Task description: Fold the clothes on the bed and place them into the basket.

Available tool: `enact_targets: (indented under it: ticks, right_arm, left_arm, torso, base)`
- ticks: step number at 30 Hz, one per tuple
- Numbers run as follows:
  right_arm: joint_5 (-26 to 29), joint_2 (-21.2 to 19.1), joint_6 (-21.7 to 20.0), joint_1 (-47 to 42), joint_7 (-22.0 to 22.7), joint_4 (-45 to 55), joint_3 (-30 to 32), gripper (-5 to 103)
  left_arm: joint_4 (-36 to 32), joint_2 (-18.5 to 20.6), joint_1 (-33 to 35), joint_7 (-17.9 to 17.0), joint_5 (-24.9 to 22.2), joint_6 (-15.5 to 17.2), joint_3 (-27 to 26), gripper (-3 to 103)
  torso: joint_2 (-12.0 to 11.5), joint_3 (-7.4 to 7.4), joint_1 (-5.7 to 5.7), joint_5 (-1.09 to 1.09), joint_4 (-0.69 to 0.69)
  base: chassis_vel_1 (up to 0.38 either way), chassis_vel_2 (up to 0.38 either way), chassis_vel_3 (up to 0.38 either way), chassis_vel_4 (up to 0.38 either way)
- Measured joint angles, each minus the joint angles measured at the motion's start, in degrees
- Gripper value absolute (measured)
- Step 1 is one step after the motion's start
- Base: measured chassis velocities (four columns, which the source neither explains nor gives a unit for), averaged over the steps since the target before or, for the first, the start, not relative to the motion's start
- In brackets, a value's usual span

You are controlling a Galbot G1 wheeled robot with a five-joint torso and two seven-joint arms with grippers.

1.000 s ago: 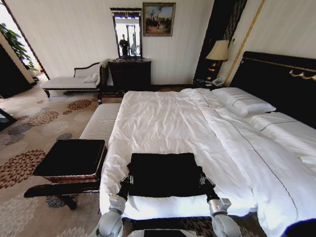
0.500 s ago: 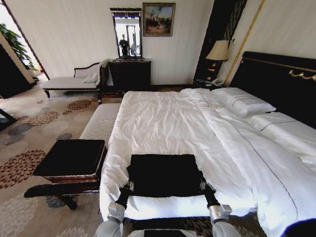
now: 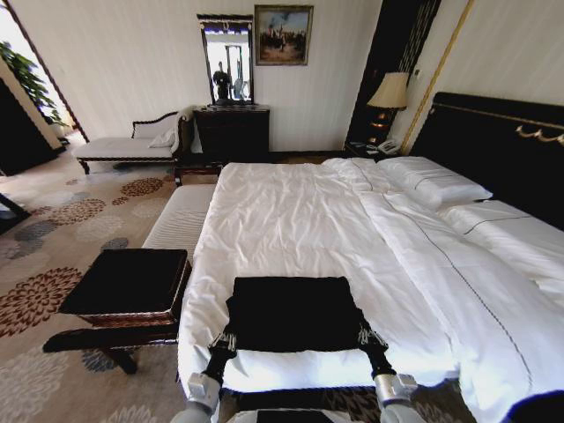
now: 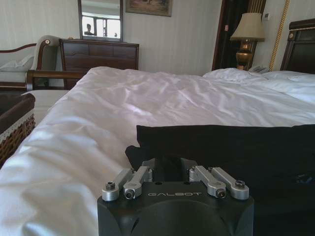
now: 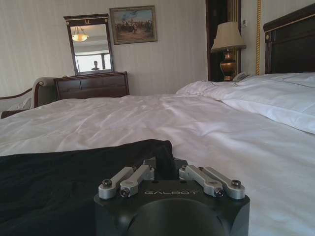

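Observation:
The clothes (image 3: 293,313), a black T-shirt folded into a flat rectangle, lie on the white bed (image 3: 300,207) close to its near side edge. My left gripper (image 3: 224,339) is at the shirt's near left corner and my right gripper (image 3: 366,337) is at its near right corner. In the left wrist view the left gripper (image 4: 170,167) is partly open with the black cloth (image 4: 221,147) bunched at its tips. The right gripper (image 5: 165,164) is likewise partly open at the cloth's (image 5: 59,177) edge. The brown wicker basket (image 3: 132,319) with a black inside stands on the near end of the bench left of the bed.
A pale striped bench (image 3: 181,216) runs along the bed's left side under and behind the basket. Pillows (image 3: 436,185) and the dark headboard (image 3: 502,141) are at the right. A dresser with a mirror (image 3: 231,128) and a chaise (image 3: 128,145) stand by the far wall on patterned carpet.
Both arms have drawn back toward me, and the shirt's far edge has slid slightly closer to the near side edge of the bed.

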Motion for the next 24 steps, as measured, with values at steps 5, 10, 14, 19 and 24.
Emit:
enact_targets:
  ticks: [5,10,14,19,24]
  right_arm:
    - [0.84,0.46,0.47,-1.07,-0.08,0.90,0.91,38]
    - [3.34,0.45,0.37,-2.37,0.44,2.19,3.10,55]
    - [6.48,-0.72,-1.81,-1.64,1.39,3.47,4.86,71]
    - [8.09,-2.50,-4.83,1.57,3.15,4.27,5.27,93]
    - [7.51,-3.35,-6.68,5.08,4.29,3.91,2.83,99]
  left_arm:
    - [-1.46,0.80,0.01,-0.03,-0.03,0.01,-0.68,47]
    - [-1.98,1.31,-1.90,-0.52,-0.85,0.28,-1.76,65]
    - [-1.66,1.90,-6.33,-1.78,-5.54,2.04,-1.87,81]
    - [2.32,3.02,-15.73,-3.31,-17.31,7.82,-0.05,98]
    - [7.48,3.37,-21.96,-3.52,-24.87,11.52,0.08,100]
  torso:
    - [0.00,0.00,0.00,-0.01,0.00]
    - [0.00,0.00,0.00,-0.01,-0.01]
    - [0.00,0.00,0.00,-0.01,-0.01]
    - [0.00,0.01,0.01,-0.01,-0.01]
    - [-0.01,0.02,0.01,0.00,0.01]
  base:
    - [0.000,0.000,0.000,0.000]
    - [0.000,0.000,0.000,0.000]
    - [0.000,0.000,0.000,0.000]
    - [0.000,0.000,0.000,0.000]
    - [0.000,0.000,0.000,0.000]
